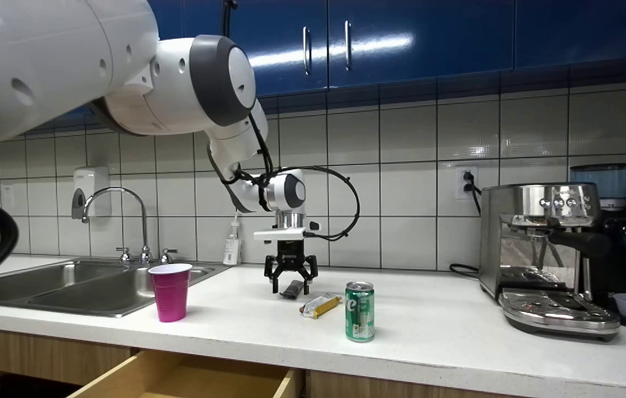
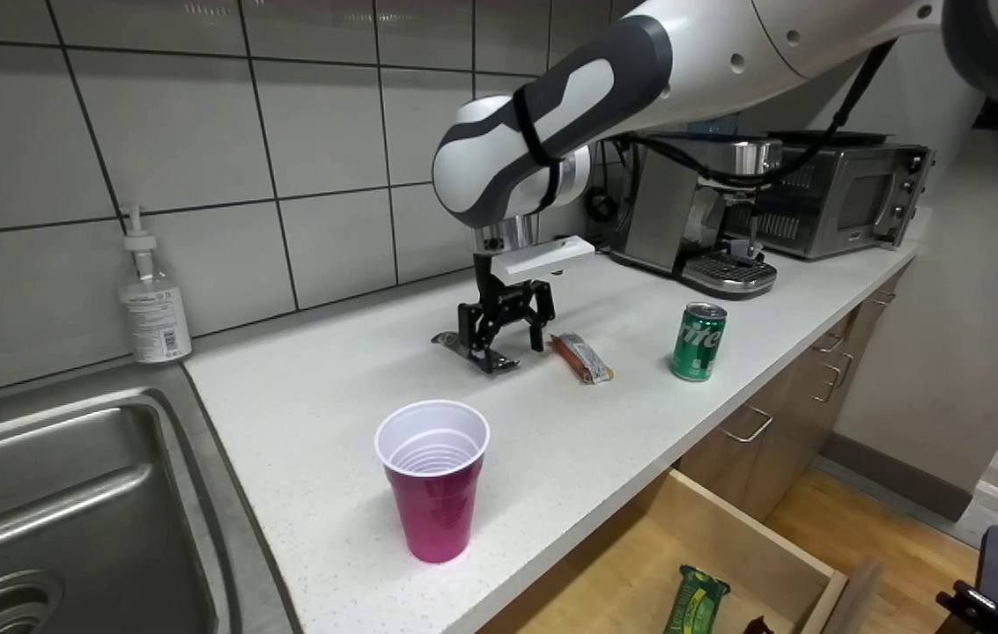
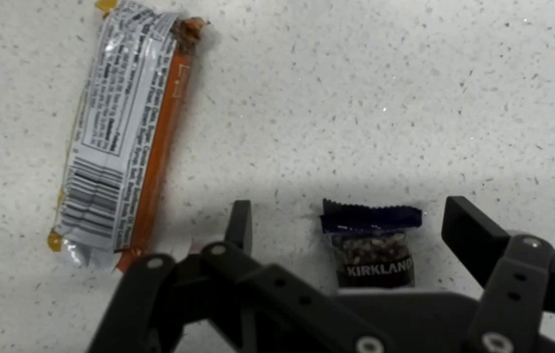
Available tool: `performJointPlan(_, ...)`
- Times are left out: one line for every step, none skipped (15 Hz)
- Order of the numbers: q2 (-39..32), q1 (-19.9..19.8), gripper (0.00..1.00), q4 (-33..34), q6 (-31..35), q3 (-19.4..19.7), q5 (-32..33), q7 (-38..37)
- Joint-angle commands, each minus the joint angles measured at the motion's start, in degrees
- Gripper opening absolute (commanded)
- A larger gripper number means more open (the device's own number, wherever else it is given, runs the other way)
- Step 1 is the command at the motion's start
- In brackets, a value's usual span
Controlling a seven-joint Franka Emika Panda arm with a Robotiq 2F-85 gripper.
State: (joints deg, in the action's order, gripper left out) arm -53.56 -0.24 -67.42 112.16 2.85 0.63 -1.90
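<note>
Showing KIRKLAND label (image 3: 377, 272): wrist view only.

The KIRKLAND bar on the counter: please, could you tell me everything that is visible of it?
The KIRKLAND bar is narrow, dark and glossy, wrapped in what looks like plastic film. In the wrist view, its visible end shows a serrated edge, a dark blue band, a nutty-looking patch and white lettering on black. It lies on the speckled white counter, below the open pincer, which hides its other end there; gaps show on both sides.
</note>
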Motion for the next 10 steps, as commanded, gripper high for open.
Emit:
performJointPlan(-2.3,-0.7,1.0,4.7,-2.2,-0.8,0.3,1.7)
performJointPlan(-2.6,-0.7,1.0,5.1,-2.1,-0.8,0.3,1.8)
performJointPlan(-2.9,-0.7,1.0,5.5,-2.3,-0.9,0.3,2.0)
performJointPlan(-3.1,-0.7,1.0,5.9,-2.2,-0.9,0.3,2.0)
performJointPlan(-3.4,-0.7,1.0,6.3,-2.3,-0.9,0.3,2.1)
performJointPlan(-3.7,-0.7,1.0,6.7,-2.2,-0.9,0.3,2.1)
performJointPlan(-4.0,-0.7,1.0,7.0,-2.1,-0.8,0.3,2.2)
performJointPlan(-4.4,-0.7,1.0,7.4,-2.1,-0.8,0.4,2.1)
performJointPlan(-4.6,-0.7,1.0,7.7,-2.3,-0.8,0.4,2.2)
performJointPlan(-4.8,-0.6,1.0,8.1,-2.5,-0.8,0.4,2.1)
